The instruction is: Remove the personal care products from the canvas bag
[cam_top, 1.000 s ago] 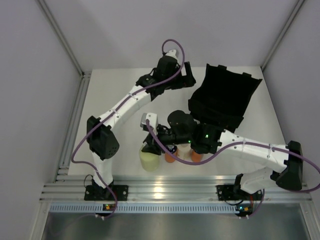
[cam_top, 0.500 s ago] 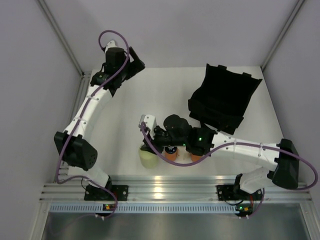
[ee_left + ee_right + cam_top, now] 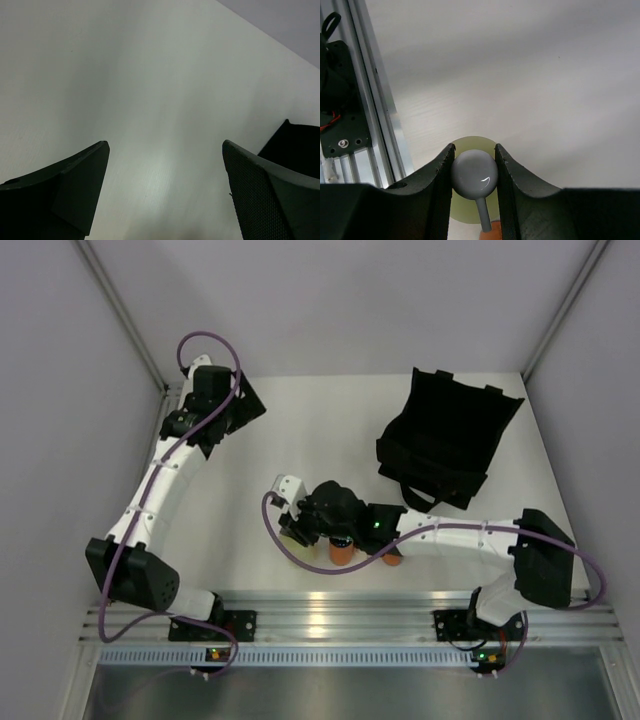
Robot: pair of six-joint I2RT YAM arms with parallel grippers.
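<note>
The black canvas bag [image 3: 450, 440] lies slumped at the back right; its corner shows in the left wrist view [image 3: 300, 145]. My right gripper [image 3: 290, 530] is at the front centre, shut on the grey-white pump top [image 3: 474, 174] of the yellow-green bottle [image 3: 467, 212], which stands on the table. In the top view the gripper partly hides that bottle. Two orange bottles with dark caps [image 3: 342, 552] [image 3: 392, 558] stand just right of it, partly under the right arm. My left gripper [image 3: 243, 405] is open and empty over bare table at the far left back [image 3: 165, 150]. The beige cylinder is hidden.
The aluminium rail [image 3: 320, 620] runs along the table's near edge, close to the right gripper, and shows in the right wrist view [image 3: 370, 100]. Grey walls [image 3: 100, 440] enclose the table. A purple cable [image 3: 300, 555] loops below the right wrist.
My left arm has swung from beside the bag to the far left back corner. My right gripper has moved down and now covers more of the yellow-green bottle in the top view.
</note>
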